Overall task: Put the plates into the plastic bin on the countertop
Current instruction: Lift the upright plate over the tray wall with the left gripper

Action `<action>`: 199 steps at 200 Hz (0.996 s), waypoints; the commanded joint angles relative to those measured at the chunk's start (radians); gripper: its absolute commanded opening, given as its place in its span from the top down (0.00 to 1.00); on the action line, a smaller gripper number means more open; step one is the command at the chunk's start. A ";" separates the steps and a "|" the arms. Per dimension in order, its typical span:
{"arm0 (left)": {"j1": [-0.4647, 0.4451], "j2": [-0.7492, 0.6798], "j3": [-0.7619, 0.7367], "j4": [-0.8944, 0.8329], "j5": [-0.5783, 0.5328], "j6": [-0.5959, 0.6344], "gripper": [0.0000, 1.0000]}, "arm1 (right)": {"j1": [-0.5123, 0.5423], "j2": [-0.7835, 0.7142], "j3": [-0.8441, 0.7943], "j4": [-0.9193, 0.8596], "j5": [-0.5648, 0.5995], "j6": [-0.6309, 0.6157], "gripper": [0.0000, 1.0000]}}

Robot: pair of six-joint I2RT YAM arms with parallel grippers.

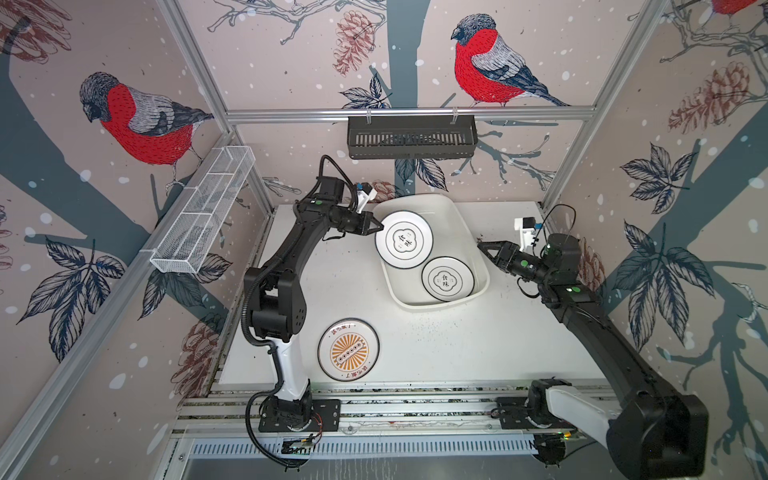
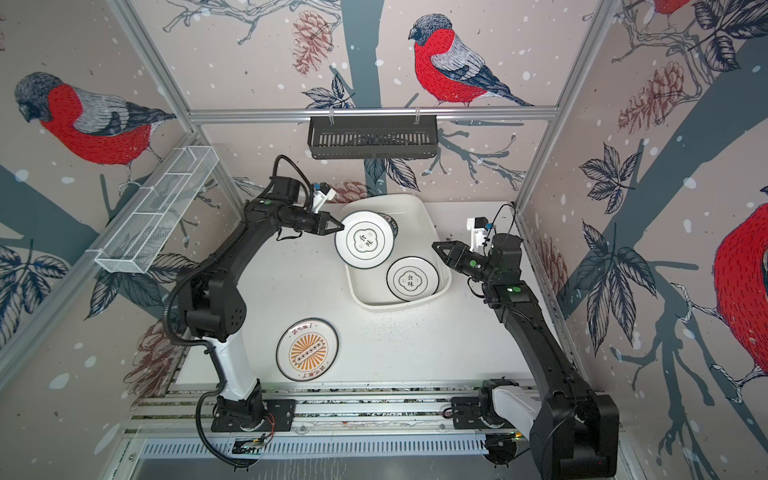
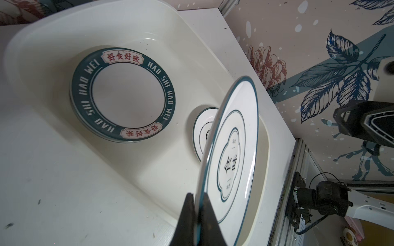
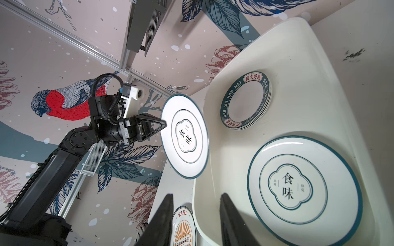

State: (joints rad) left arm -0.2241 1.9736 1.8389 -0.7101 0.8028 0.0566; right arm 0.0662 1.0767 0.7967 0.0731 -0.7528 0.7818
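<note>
My left gripper [image 1: 380,227] [image 3: 197,193] is shut on the rim of a thin-rimmed white plate [image 1: 404,241] [image 3: 232,153]. The plate hangs tilted over the left side of the plastic bin [image 1: 465,232] [image 2: 419,203]. Inside the bin lie a matching plate [image 1: 447,278] [image 4: 304,189] and a stack of green-rimmed plates [image 3: 123,93] [image 4: 245,100], mostly hidden under the held plate in both top views. An orange-sunburst plate [image 1: 348,350] [image 2: 307,350] rests on the countertop [image 1: 457,345] near the front left. My right gripper [image 1: 480,245] [image 4: 196,194] hovers open and empty beside the bin's right rim.
A black slatted basket [image 1: 411,137] hangs on the back wall. A white wire-mesh rack [image 1: 203,216] is fixed along the left wall. Aluminium framing [image 1: 395,399] runs along the countertop's front edge, where both arm bases are mounted.
</note>
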 commanded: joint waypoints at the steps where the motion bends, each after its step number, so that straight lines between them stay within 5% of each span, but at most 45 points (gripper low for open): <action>1: -0.053 0.061 0.060 0.004 -0.011 -0.015 1.00 | -0.017 -0.023 0.009 -0.036 -0.011 -0.025 0.62; 105: -0.242 0.330 0.275 0.002 -0.066 -0.054 1.00 | -0.062 -0.120 -0.051 -0.091 -0.003 -0.041 0.62; 199: -0.273 0.427 0.309 0.009 -0.062 -0.086 1.00 | -0.089 -0.098 -0.054 -0.104 -0.025 -0.061 0.62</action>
State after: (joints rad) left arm -0.4950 2.3901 2.1410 -0.7158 0.7273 -0.0212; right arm -0.0170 0.9741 0.7422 -0.0299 -0.7582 0.7483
